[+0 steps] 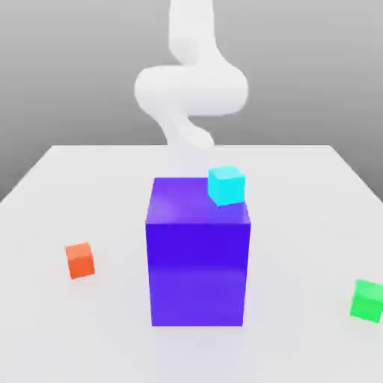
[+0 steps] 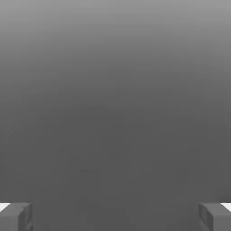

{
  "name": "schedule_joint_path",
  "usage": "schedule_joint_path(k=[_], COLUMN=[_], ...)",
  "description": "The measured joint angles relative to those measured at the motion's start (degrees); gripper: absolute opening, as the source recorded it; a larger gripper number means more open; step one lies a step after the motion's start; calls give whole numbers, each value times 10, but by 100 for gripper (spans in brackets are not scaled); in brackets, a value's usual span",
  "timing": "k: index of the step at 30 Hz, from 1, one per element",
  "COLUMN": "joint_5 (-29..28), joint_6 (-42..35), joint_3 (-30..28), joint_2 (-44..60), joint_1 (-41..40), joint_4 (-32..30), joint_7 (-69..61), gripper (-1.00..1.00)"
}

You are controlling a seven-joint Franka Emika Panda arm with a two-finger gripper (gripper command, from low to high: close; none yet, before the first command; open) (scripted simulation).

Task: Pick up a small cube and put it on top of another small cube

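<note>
Three small cubes show in the exterior view. An orange cube (image 1: 80,260) lies on the white table toward that view's left, and a green cube (image 1: 367,300) lies near its right edge. A cyan cube (image 1: 227,185) sits tilted at the top right corner of a tall blue block (image 1: 197,262); I cannot tell whether it rests on the block or is behind it. The white arm (image 1: 191,93) comes down behind the block. In the hand view my gripper (image 2: 115,219) is open, fingertips (image 2: 18,216) far apart with nothing between them, facing plain grey.
The tall blue block stands in the middle of the white table (image 1: 67,179) and hides what is behind it. The table's far edge runs behind the arm.
</note>
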Motion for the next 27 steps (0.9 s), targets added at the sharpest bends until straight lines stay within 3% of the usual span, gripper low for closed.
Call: schedule_joint_path(k=[8,16,27], joint_5=[-49,-89,-53], joint_6=[25,50,94], joint_3=[27,14,-26], joint_2=[171,337,558], joint_1=[-98,-159,-226], joint_4=[37,73,119], joint_7=[167,324,479], gripper=[0,0,0])
